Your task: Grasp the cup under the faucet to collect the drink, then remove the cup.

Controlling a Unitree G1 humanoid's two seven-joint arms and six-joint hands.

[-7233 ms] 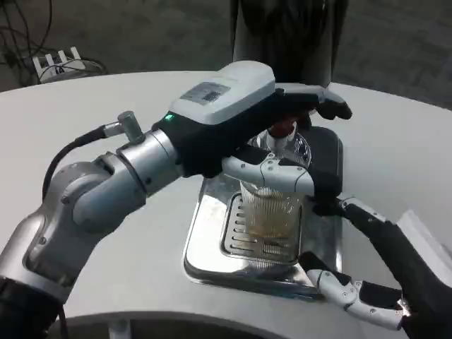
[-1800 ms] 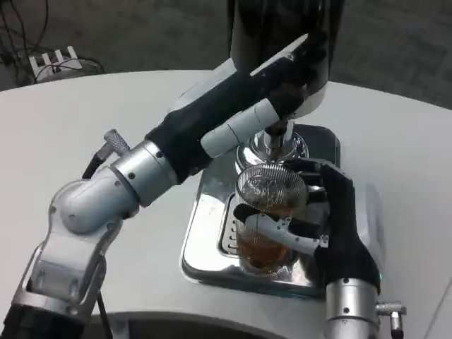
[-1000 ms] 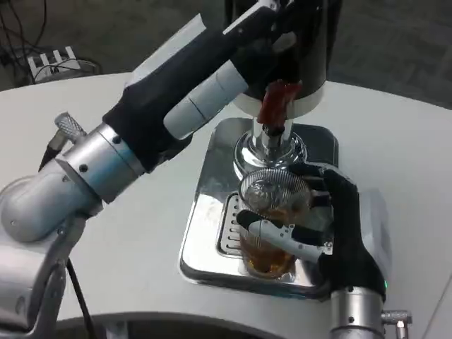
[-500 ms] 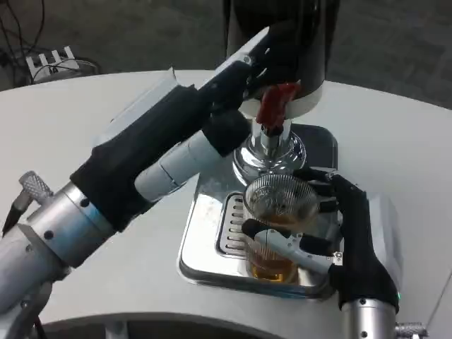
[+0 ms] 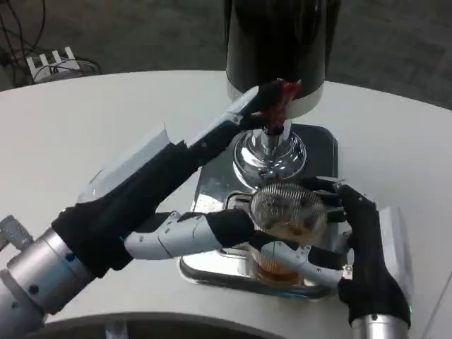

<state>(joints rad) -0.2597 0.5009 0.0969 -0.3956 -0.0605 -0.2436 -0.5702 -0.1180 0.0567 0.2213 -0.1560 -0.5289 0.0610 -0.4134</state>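
A clear ribbed cup with amber drink in it stands over the chrome drip tray, just in front of the chrome faucet. My right hand grips the cup from the right, fingers wrapped round its lower half. My left hand stretches in from the lower left, holding nothing. Its long fingers reach up to the red tap lever and its thumb lies beside the cup's left side. The black dispenser body rises behind the faucet.
A white power strip with cables lies on the floor at the far left. The round white table has bare room to the left and right of the tray. Its front edge runs just below my hands.
My left arm has risen slightly and drawn back toward me, its fingertips still by the red lever. The cup, held by my right hand, has shifted slightly forward and right, away from the faucet.
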